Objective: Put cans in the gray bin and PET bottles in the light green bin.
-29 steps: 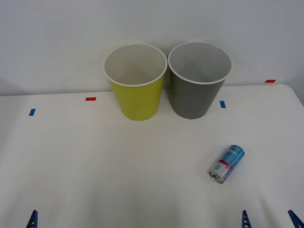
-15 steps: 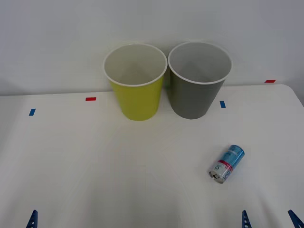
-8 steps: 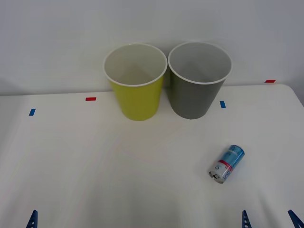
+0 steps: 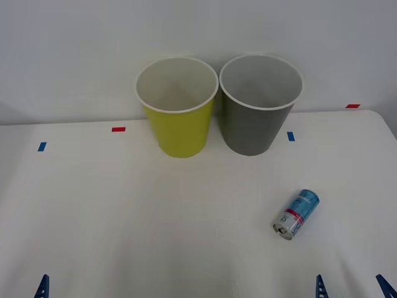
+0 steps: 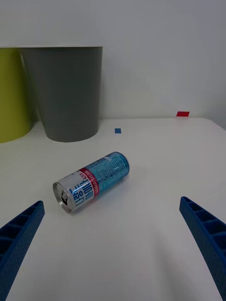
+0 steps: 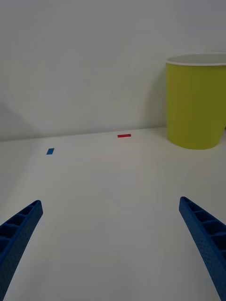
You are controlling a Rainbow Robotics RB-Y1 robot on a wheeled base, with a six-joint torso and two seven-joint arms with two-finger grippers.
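A small light-blue metal can [image 4: 295,215] lies on its side on the smooth white table [image 4: 124,217], near the wide-open ribbed blue right end effector [image 5: 113,244]. Tapered plastic gray bin [image 4: 257,105] and light green bin [image 4: 178,108] stand touching behind. Left end effector [image 6: 113,244] is wide too.

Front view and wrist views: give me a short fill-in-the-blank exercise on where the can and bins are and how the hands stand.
1. The can lies on its ____ on the table.
2. The gray bin stands to the robot's ____ of the green bin.
3. The can lies in front of the ____ hand, whose fingers are open.
4. The left hand is open and holds ____.

Missing words: side; right; right; nothing
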